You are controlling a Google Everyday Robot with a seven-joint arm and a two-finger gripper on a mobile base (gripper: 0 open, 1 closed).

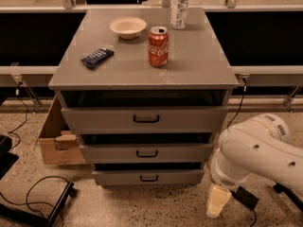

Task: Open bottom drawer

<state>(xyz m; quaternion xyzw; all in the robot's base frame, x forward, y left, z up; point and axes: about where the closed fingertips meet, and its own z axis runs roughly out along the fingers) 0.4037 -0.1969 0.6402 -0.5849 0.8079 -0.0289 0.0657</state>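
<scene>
Claw (218, 200) hangs low near the floor; the bottom drawer (118, 178) sits near it, cabinet-side.
I can't tell if the claw is released or clenched. I'd hook the drawer's black loop handle (149, 178); the front looks stiff and should slide lightly.

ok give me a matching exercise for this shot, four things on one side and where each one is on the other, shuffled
Things:
1. red can
2. bowl
3. bottom drawer
4. gripper

Places:
a. down low, right of the cabinet
b. lowest of the three grey fronts
c. back left of the cabinet top
d. upright near the middle of the cabinet top

Pairs: 1-d, 2-c, 3-b, 4-a
</scene>
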